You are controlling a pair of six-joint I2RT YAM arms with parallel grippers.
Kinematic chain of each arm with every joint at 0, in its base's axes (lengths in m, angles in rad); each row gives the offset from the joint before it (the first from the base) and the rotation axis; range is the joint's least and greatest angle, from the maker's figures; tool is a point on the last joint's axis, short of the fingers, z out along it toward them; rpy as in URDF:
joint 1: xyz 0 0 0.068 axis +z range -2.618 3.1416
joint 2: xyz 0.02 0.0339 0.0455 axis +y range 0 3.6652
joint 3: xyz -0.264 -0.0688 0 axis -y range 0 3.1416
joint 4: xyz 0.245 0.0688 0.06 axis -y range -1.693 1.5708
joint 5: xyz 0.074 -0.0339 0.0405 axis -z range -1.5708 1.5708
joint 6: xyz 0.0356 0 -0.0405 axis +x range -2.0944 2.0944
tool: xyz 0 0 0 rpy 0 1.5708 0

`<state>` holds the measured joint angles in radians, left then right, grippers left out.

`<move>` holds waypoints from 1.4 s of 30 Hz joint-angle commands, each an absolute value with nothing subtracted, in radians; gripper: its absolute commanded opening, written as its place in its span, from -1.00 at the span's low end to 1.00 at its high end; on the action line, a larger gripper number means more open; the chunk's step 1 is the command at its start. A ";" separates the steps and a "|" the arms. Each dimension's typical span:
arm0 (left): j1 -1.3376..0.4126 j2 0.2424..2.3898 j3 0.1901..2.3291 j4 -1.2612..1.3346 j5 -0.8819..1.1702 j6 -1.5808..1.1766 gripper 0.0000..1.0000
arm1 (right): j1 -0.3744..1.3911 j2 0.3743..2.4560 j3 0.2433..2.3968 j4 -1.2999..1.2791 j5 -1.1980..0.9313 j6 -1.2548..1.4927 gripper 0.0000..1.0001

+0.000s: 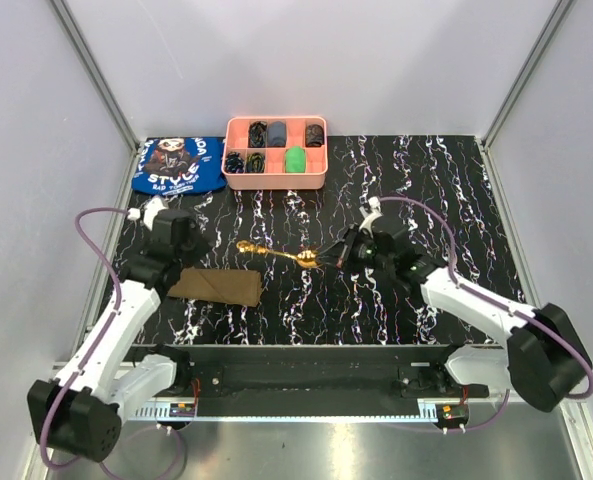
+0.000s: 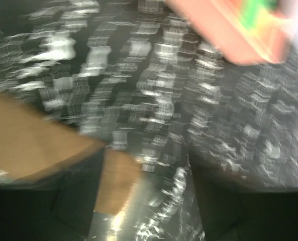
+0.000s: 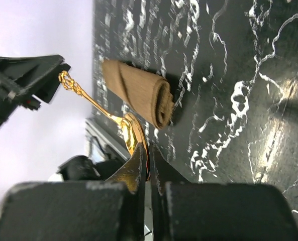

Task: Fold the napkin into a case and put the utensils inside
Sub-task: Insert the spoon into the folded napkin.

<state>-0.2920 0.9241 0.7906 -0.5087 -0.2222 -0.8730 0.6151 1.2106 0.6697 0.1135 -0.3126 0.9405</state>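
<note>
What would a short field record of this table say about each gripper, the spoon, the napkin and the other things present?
left gripper: open, well above the table; blurred view
right gripper: shut on the gold spoon's bowl end
gold spoon: handle points away from the right gripper
napkin: folded, lying on the table
pink tray: far side, small items in compartments
blue cloth: left of the tray

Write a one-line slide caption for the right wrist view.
Right gripper pinches the gold spoon, folded napkin lying beyond on the marbled table.
</note>
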 commanded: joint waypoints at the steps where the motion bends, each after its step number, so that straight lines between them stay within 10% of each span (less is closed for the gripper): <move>1: -0.125 0.972 0.734 -0.659 -0.221 -0.831 -0.53 | 0.673 1.290 0.765 0.087 -0.258 0.879 -1.00; 5: 0.059 1.041 0.703 -0.559 -0.046 -0.809 -1.00 | 0.724 1.388 0.825 0.103 -0.230 0.851 -1.00; 42: 0.275 1.290 0.709 -0.497 -0.012 -0.764 -1.00 | 0.902 1.893 1.259 -0.038 -0.094 0.768 -1.00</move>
